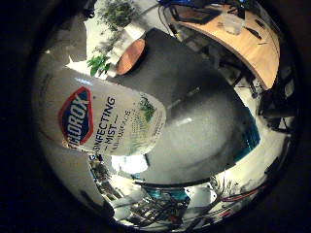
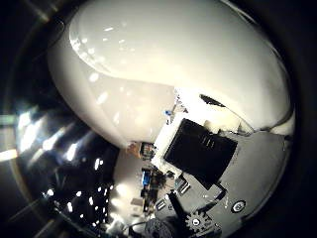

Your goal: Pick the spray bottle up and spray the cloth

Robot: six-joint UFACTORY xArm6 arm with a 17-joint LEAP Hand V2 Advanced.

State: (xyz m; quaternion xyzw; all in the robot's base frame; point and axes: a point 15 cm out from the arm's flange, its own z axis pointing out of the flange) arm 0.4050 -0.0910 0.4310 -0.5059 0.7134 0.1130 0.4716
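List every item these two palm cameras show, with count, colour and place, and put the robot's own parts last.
white plastic spray bottle with a printed label: one, white, close against the palm, filling much of both views.
dark grey table: one, grey, beyond the bottle.
round orange-brown disc: one, orange-brown, at the grey table's far edge.
green potted plants: several, green, beside the disc.
curved wooden desk: one, light brown, across the room.
robot hand: one, white and black parts with a gear, next to the bottle; whether its fingers curl round the bottle cannot be told.

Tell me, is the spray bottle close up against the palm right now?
Yes, the spray bottle fills much of both palm views, so it sits close to the palm.
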